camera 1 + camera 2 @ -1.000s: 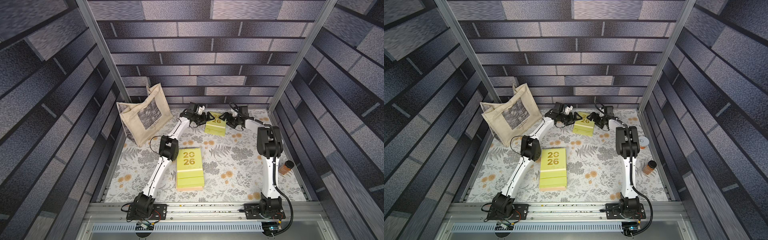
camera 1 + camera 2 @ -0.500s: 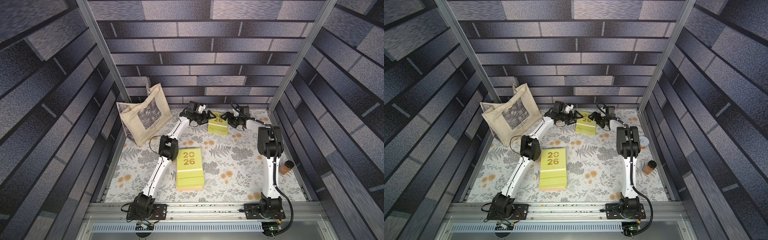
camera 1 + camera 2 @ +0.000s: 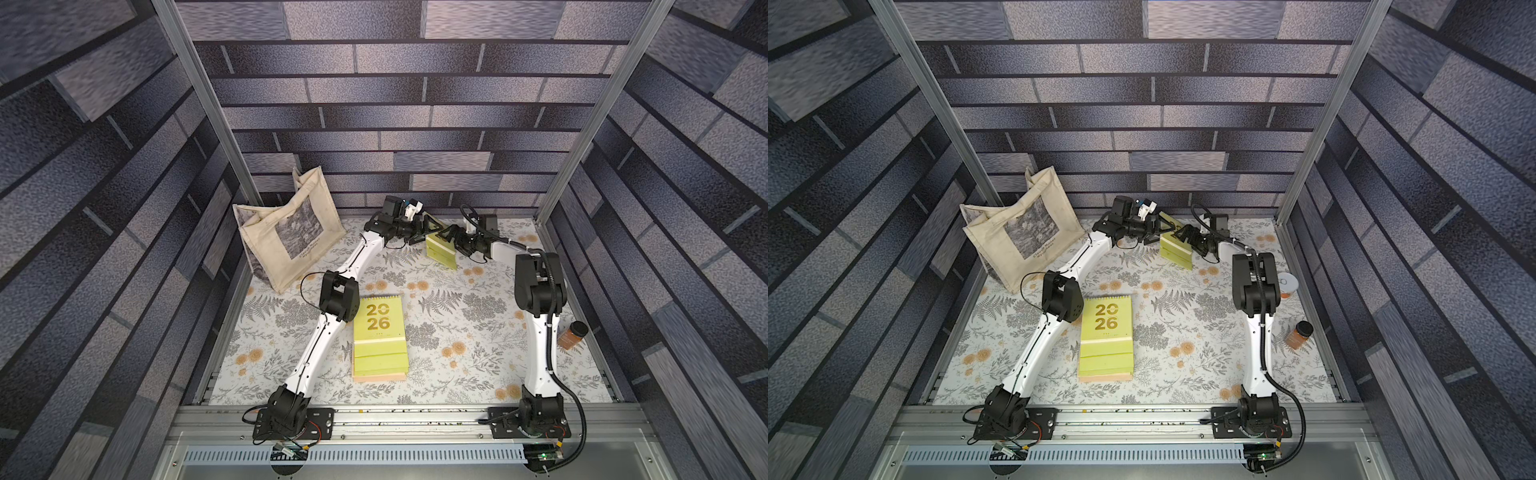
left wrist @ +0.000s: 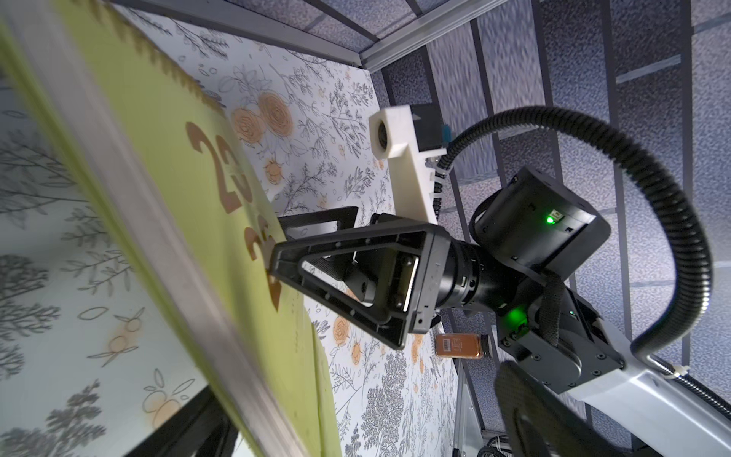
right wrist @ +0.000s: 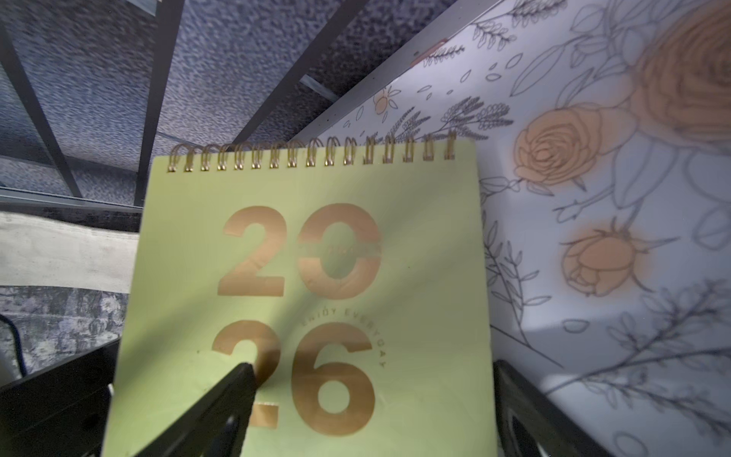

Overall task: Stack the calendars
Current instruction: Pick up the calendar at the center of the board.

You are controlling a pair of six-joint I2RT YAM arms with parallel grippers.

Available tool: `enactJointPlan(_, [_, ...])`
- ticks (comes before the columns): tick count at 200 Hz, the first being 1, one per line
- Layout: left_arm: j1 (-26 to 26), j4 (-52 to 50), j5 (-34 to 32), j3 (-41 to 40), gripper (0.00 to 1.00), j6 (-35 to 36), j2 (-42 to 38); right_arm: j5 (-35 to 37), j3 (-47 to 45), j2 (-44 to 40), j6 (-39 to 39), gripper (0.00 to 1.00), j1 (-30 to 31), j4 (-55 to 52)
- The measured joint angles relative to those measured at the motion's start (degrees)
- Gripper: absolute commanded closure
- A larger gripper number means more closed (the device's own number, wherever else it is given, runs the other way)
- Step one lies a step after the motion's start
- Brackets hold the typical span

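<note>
Your left gripper (image 3: 426,232) and right gripper (image 4: 279,241) both stand spread wide at the far end. They flank a tilted lime-green calendar (image 3: 441,253) of matte card with gold spiral wire. One right fingertip (image 4: 277,258) touches its cover. The square-edged stack of calendars (image 3: 380,332) lies mid-table, with open floral mat (image 3: 457,316) around it. A stiff canvas tote bag (image 3: 286,232) stands in the far left corner.
</note>
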Motion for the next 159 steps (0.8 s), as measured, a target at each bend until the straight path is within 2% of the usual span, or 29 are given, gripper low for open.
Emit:
enactJointPlan(95, [0.35, -3.08, -0.31, -0.02, 0.00, 0.28, 0.00, -0.46, -1.11, -0.28, 0.17, 0.06, 0.02, 1.46])
enactJointPlan(159, [1.01, -7.37, -5.33, -0.02, 0.00, 0.52, 0.04, -1.73, -1.57, -0.33, 0.20, 0.06, 0.33, 1.79])
